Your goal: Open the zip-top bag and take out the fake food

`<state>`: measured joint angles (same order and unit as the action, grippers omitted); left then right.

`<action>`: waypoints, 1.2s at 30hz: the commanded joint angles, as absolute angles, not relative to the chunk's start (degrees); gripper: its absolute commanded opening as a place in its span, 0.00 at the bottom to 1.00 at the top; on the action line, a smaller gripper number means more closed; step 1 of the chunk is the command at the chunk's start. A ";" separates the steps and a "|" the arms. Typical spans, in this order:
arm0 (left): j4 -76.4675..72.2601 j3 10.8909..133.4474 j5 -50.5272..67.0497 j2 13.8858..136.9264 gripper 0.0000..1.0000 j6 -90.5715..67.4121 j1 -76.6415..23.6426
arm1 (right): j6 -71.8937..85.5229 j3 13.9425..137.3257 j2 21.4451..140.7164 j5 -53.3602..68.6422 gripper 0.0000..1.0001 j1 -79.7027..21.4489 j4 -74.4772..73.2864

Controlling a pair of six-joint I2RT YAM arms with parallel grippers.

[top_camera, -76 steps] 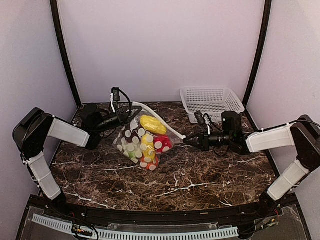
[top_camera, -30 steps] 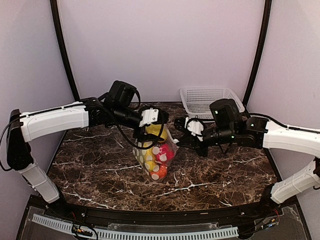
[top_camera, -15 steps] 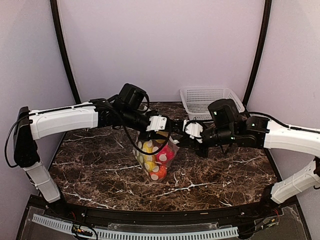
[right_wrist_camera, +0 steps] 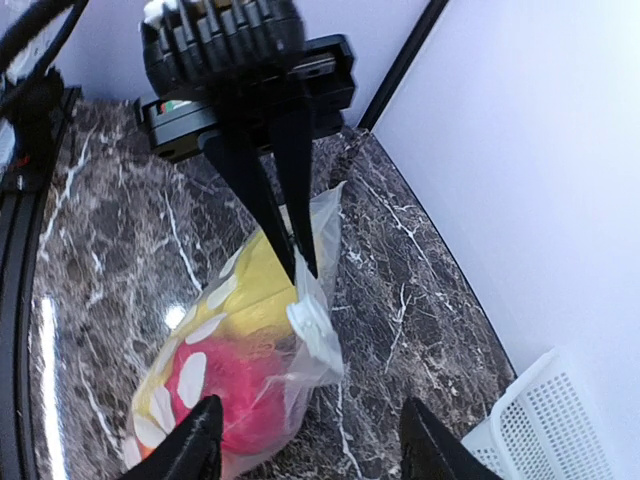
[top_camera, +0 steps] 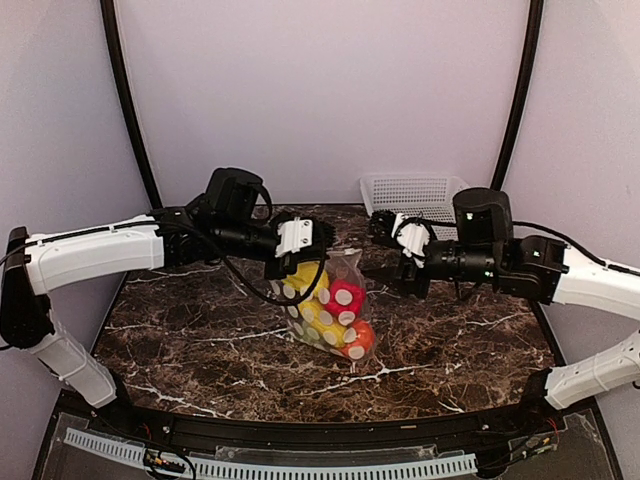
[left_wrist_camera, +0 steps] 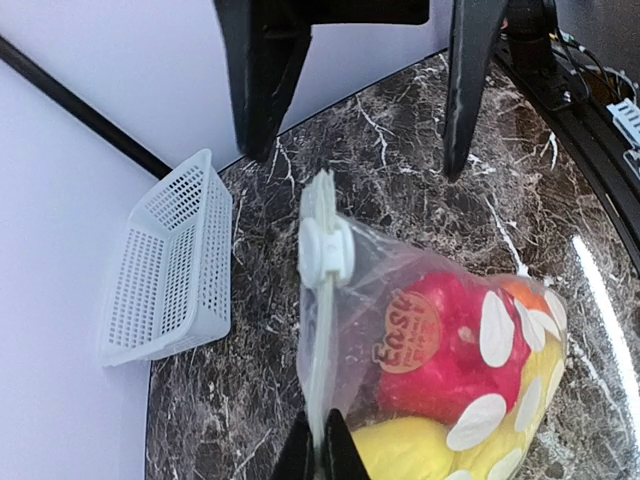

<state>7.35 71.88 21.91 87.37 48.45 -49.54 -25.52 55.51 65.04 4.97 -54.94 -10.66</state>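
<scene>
Pale lilac walls (top_camera: 320, 90) close in the space behind and on both sides of the bag (top_camera: 335, 300), with a black pole (top_camera: 125, 100) running up each back corner; the tops of the poles are cut off by the frame. A dark marble table (top_camera: 200, 340) with white veins lies under the bag and shows bright streaks of glare in the wrist views. A white lattice basket (top_camera: 415, 195) sits behind the bag and to its right, against the back wall, its front edge partly hidden by the right arm.

The bag is clear plastic printed with pale dots and hangs at the middle of the table. Whether its bottom touches the marble cannot be told. The left gripper (top_camera: 290, 262) is at the bag's top left corner, jaws pinched tight on the zip strip; in the left wrist view its fingertips (left_wrist_camera: 320, 450) are cut off at the bottom edge. The right gripper (top_camera: 385, 250) is just right of the bag's top, jaws spread wide with nothing between them, clear of the plastic.

The toy food (top_camera: 347, 297) fills the bag: a red piece, yellow pieces and an orange one low down. The dots and creases blur the rest, so no more can be made out. A small white slider (left_wrist_camera: 325, 250) sits on the bag's zip strip
</scene>
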 commanded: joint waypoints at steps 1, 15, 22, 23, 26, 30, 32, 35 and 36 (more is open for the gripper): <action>2.00 70.38 20.54 81.93 0.01 39.65 -49.14 | -21.19 52.08 62.05 7.96 0.62 -53.93 -2.88; -0.61 68.15 21.63 83.59 0.01 29.32 -51.95 | -14.72 47.22 63.75 10.91 0.65 -53.53 5.07; -2.32 67.34 23.55 83.58 0.01 28.35 -52.56 | -14.15 46.75 66.15 11.28 0.49 -53.36 6.98; -2.65 67.16 23.73 83.54 0.01 28.41 -52.67 | -14.22 46.87 66.50 11.29 0.42 -53.35 7.09; -3.57 65.90 23.83 83.08 0.01 28.91 -52.76 | -14.16 47.55 67.14 11.04 0.16 -53.05 6.57; -3.86 64.86 24.39 82.80 0.01 29.73 -52.89 | -13.92 47.77 66.92 11.48 0.03 -52.83 6.37; -3.77 64.48 24.33 82.79 0.01 29.90 -52.95 | -14.19 47.73 66.57 12.56 0.00 -52.74 6.43; -5.16 63.44 24.24 82.32 0.09 29.36 -53.00 | -14.93 47.92 66.52 13.85 0.00 -52.71 5.80; -5.66 63.19 24.19 82.12 0.16 29.00 -53.04 | -15.29 47.90 66.40 14.16 0.00 -52.73 5.61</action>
